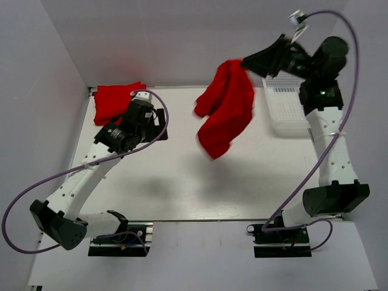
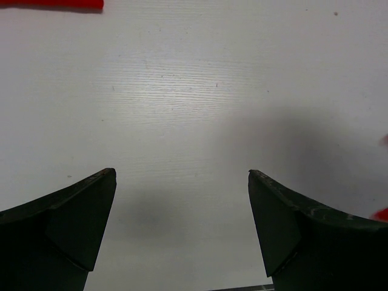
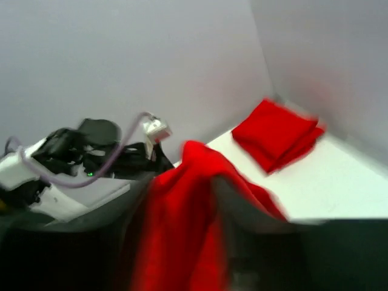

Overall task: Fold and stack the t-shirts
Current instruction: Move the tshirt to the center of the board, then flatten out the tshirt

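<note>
Judging progress: your right claw (image 1: 253,62) is opening to let go of the top of a crumpled red t-shirt (image 1: 225,109). The shirt hangs in the air just left of the white basket (image 1: 288,108), clear of the surface (image 1: 182,182). A folded red pile (image 1: 115,102) lies far left of the basket, at the back corner; how many shirts it holds, you cannot tell. Your left claw (image 2: 180,176) is spread wide and empty over bare surface. Left to do, by my estimate: lay out, fold and stack the hanging shirt.
</note>
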`<state>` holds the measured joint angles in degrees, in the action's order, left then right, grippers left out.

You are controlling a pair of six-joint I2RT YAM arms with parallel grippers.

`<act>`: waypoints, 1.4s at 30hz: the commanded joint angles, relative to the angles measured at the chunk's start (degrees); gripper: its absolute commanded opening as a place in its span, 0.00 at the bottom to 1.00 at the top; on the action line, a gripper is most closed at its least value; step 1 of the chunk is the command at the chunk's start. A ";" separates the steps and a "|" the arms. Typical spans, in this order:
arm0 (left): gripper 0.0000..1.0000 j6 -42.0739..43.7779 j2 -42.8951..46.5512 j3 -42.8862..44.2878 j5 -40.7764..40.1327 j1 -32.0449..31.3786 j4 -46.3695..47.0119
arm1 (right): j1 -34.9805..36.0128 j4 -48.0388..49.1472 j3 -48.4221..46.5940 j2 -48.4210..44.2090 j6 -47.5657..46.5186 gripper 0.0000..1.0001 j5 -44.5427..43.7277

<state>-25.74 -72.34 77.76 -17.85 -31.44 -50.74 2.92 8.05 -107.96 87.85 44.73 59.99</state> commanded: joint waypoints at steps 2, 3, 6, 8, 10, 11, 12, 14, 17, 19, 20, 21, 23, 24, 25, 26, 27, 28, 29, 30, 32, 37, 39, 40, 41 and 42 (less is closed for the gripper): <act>1.00 -2.91 5.00 -0.85 -2.71 0.24 -4.18 | 4.81 -32.34 13.26 -7.16 -25.44 0.90 -19.52; 1.00 -2.92 5.01 -0.85 -3.33 0.24 -4.89 | 4.90 -33.70 15.57 -8.91 -25.92 0.90 -22.43; 1.00 -5.28 5.01 -0.85 -5.61 0.24 -8.49 | 4.55 -35.04 27.61 -13.04 -25.31 0.90 -33.51; 1.00 -6.78 4.40 -0.85 -6.85 0.24 -11.74 | 4.64 -32.14 38.51 -17.97 -23.64 0.90 -40.20; 1.00 -8.71 3.70 -1.38 -6.85 0.24 -13.06 | 4.90 -31.96 42.47 -19.47 -23.81 0.90 -42.22; 1.00 -8.72 3.69 -2.16 -6.85 0.24 -13.07 | 5.34 -32.83 43.35 -19.47 -24.60 0.90 -42.58; 1.00 -9.85 3.17 -3.30 -6.85 0.24 -13.76 | 5.60 -33.88 45.89 -19.65 -25.73 0.90 -41.97; 1.00 -11.27 3.17 -4.97 -6.33 0.24 -14.30 | 7.18 -35.82 47.31 -19.21 -26.79 0.90 -41.71; 1.00 -12.75 4.21 -10.06 -1.59 0.24 -13.43 | 10.95 -36.01 52.05 -18.51 -28.02 0.90 -40.65; 1.00 -12.06 6.76 -16.56 3.07 -0.98 -9.74 | 13.67 -36.09 53.72 -18.60 -28.65 0.90 -42.05; 1.00 -11.10 7.55 -18.76 5.08 -1.51 -8.07 | 15.69 -36.35 54.43 -18.51 -28.91 0.90 -43.36; 1.00 -10.22 8.17 -22.70 11.80 -1.52 -6.40 | 16.67 -36.62 54.70 -18.07 -28.91 0.90 -44.07; 1.00 -9.68 8.70 -26.15 17.29 -1.52 -1.74 | 20.28 -36.27 56.01 -17.02 -28.12 0.90 -46.71; 1.00 -9.68 8.70 -29.12 21.06 -2.30 -0.77 | 21.07 -36.09 56.28 -16.23 -27.86 0.90 -48.28; 1.00 -9.68 8.70 -30.02 21.10 -3.09 -0.76 | 23.43 -35.92 56.80 -15.53 -27.25 0.90 -49.86; 1.00 -9.68 8.70 -30.55 21.10 -3.10 -1.81 | 24.06 -35.83 56.81 -15.35 -26.98 0.90 -50.66; 1.00 -9.68 8.70 -30.56 20.40 -3.97 -2.77 | 25.72 -35.13 56.90 -15.08 -26.02 0.90 -52.24; 1.00 -9.68 9.66 -30.56 19.87 -4.85 -4.44 | 26.34 -33.91 57.42 -15.08 -25.14 0.90 -52.77; 1.00 -9.68 10.63 -29.17 19.87 -4.86 -4.45 | 26.78 -33.29 58.12 -14.82 -24.70 0.90 -53.74; 1.00 -9.68 12.55 -29.15 20.65 -5.73 -4.98 | 27.22 -31.89 58.39 -14.73 -23.56 0.90 -54.27; 1.00 -9.07 13.80 -28.45 23.98 -7.14 -4.19 | 28.98 -30.65 58.13 -12.89 -22.50 0.90 -55.06; 1.00 -10.12 11.17 -34.24 28.56 -11.18 -1.82 | 32.85 -28.01 55.85 -8.49 -20.21 0.90 -57.78; 1.00 -11.43 10.64 -35.65 30.41 -14.25 0.20 | 34.43 -27.48 54.53 -6.65 -19.08 0.90 -61.62; 1.00 -12.66 10.64 -35.66 30.41 -15.31 0.20 | 34.78 -27.22 54.09 -6.30 -18.28 0.90 -62.18; 1.00 -13.19 10.64 -36.35 30.41 -17.14 0.20 | 35.05 -27.13 53.74 -5.60 -17.75 0.90 -62.88; 1.00 -14.07 10.64 -36.36 30.41 -17.95 -0.93 | 36.18 -26.78 53.47 -4.98 -16.70 0.90 -64.63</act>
<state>-37.21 -62.43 41.85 9.69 -46.81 -52.29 37.50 -22.02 -51.31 82.19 24.95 1.02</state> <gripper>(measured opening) 0.997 0.897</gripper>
